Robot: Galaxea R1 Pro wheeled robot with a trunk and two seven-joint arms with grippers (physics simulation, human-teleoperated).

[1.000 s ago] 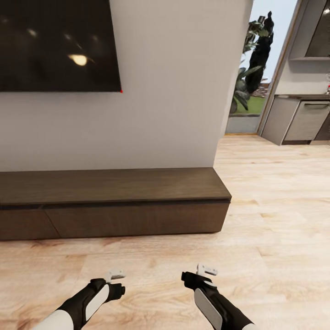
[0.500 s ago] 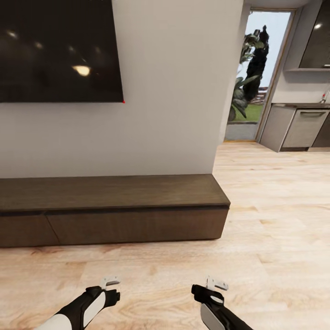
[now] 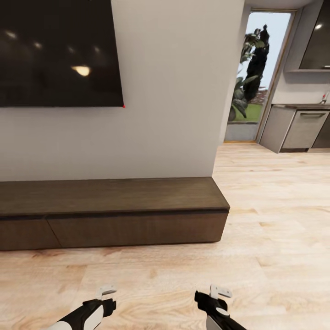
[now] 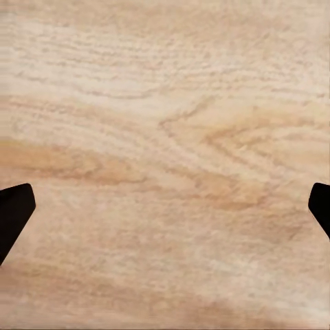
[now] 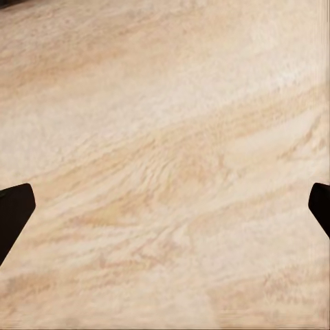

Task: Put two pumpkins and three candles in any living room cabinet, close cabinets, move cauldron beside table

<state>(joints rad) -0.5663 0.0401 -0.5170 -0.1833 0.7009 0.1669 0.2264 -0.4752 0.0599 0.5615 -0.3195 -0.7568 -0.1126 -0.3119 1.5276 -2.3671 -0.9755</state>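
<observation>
The long, low dark-brown cabinet (image 3: 114, 215) stands against the white wall ahead, its plain fronts shut and its flat top bare. My left gripper (image 3: 106, 293) and right gripper (image 3: 219, 294) hang low over the wooden floor in front of it, well short of the fronts. Both wrist views look straight down at bare floorboards, with dark fingertips (image 4: 12, 213) (image 5: 12, 214) far apart at the picture edges, so both grippers are open and hold nothing. Pumpkins, candles, cauldron and table are out of view.
A large black TV screen (image 3: 55, 55) hangs on the wall above the cabinet. Past the wall's right corner, an opening leads to grey kitchen cupboards (image 3: 300, 130) and a glass door with plants (image 3: 251, 68). Light wooden floor (image 3: 275, 220) stretches to the right.
The head view has shifted: the cabinet and TV sit slightly lower and farther off, and both arms show less at the bottom edge. The camera moved; the cabinet itself has not.
</observation>
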